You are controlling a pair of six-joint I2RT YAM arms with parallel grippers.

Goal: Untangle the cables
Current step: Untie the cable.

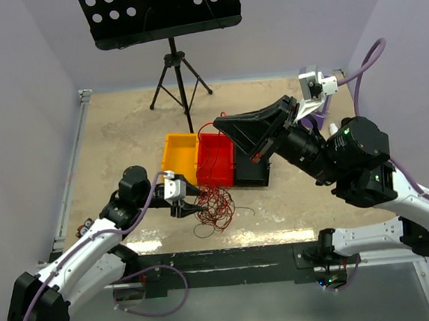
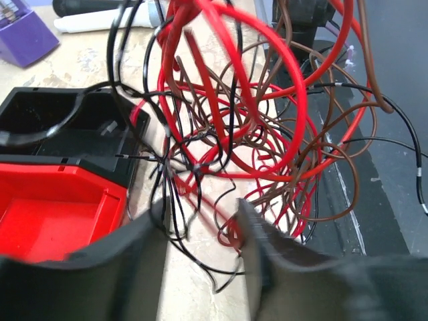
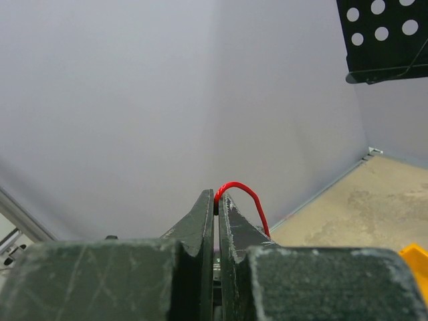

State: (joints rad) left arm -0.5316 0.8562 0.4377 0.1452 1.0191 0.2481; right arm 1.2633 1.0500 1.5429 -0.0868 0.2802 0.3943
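right gripper (image 3: 215,196) pinching red wire (image 3: 235,184), pinch clear only from wrist view

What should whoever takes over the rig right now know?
Left gripper: open, fingers either side of strands at the clump's edge, nothing gripped.
Right gripper: shut on a red wire, held high over the red bin.
Clump: hanging above the table from the held red wire, knotted.
Done: one red wire pinched and raised.
Left: nearly everything; no wire looks separated yet.
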